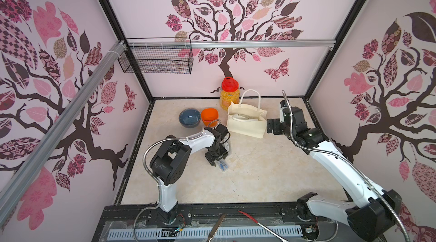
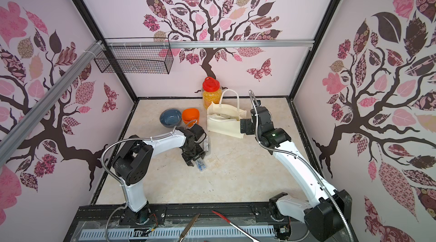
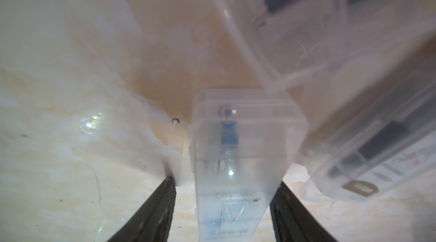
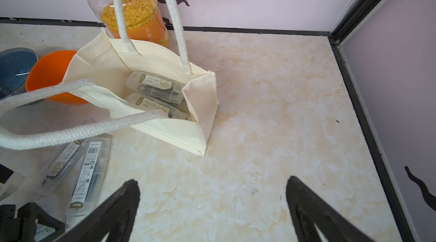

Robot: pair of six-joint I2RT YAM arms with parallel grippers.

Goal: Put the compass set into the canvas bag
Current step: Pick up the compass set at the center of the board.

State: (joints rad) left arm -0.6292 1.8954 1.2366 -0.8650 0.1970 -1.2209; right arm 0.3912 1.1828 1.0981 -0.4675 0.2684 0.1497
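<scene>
we see left gripper straddling compass set, gap at one finger; right gripper spread, empty, beside canvas bag

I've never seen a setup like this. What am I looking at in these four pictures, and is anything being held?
Two robot arms stand at the near edge of a marble-look table. The two wide pictures come from one overhead camera pair; the two close ones from a camera on each wrist. On the table: a cream canvas bag, a blue bowl, an orange cup and a red-lidded jar of yellow grains. The right wrist view shows two clear cases inside the bag and two more lying outside it. The left arm reaches down over a clear compass set; its jaws straddle the case with a gap on one side, so nothing is gripped yet. The right arm has its jaws wide open and empty, beside the bag.
</scene>
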